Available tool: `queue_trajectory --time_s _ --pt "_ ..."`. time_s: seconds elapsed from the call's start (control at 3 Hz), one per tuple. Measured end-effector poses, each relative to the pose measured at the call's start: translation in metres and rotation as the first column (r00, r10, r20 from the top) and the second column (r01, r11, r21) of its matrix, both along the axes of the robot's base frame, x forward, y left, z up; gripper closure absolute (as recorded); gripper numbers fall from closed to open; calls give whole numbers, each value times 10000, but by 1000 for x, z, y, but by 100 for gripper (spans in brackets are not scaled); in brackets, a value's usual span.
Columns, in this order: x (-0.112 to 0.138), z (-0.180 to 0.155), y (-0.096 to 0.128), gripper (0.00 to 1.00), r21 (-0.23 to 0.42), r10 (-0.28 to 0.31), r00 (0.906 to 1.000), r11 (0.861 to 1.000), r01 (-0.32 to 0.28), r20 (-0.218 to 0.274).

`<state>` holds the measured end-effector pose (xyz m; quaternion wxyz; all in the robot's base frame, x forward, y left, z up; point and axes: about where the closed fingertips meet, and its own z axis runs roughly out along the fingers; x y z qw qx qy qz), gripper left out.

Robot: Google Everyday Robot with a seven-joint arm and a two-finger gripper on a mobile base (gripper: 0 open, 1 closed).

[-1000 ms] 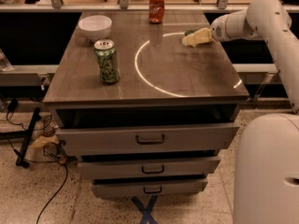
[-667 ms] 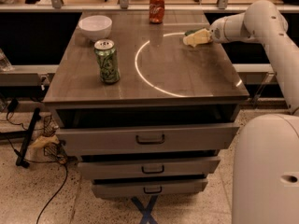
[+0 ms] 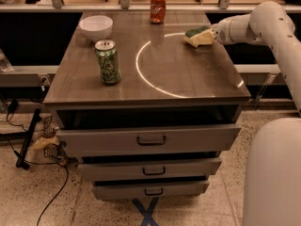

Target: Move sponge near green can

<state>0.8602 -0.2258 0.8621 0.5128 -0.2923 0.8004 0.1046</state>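
Observation:
The sponge [image 3: 198,36], pale yellow with a dark green top, sits tilted at the far right of the table top, at the tip of my gripper [image 3: 208,34]. The gripper reaches in from the right on a white arm and is still closing on the sponge's right end. The green can [image 3: 107,61] stands upright near the table's left front, far to the left of the sponge and gripper.
A red soda can [image 3: 158,7] stands at the table's back edge. A white bowl [image 3: 96,27] sits at the back left. The table [image 3: 188,86] has drawers below. A white robot body [image 3: 273,173] fills the lower right.
The sponge and gripper have stayed almost in place, shifting very slightly up. The arm's elbow has moved a little.

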Motion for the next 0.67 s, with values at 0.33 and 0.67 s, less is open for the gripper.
queue_trajectory --time_s 0.33,0.67 --pt "-56 45 55 99 -377 2387 9698 9708 -2369 504" --pt "-127 62 134 100 -721 5378 8422 8421 -5345 380"
